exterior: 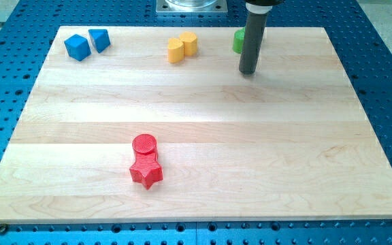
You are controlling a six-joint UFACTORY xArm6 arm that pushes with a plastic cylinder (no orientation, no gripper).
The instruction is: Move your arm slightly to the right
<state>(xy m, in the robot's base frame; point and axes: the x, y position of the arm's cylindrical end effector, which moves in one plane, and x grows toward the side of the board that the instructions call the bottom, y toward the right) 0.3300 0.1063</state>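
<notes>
My tip point(248, 71) rests on the wooden board point(203, 122) near the view's top, right of centre. The dark rod rises from it and partly hides a green block point(238, 41) just behind and to its left. Two yellow blocks, one point(175, 50) and the other point(189, 43), touch each other left of the tip. Two blue blocks, one point(77, 47) and the other point(100, 39), sit at the top left. A red cylinder point(144, 145) touches a red star-shaped block point(146, 171) at the lower left of centre, far from the tip.
The board lies on a blue perforated table point(386, 82). A metal mount point(190, 6) sits beyond the board's top edge.
</notes>
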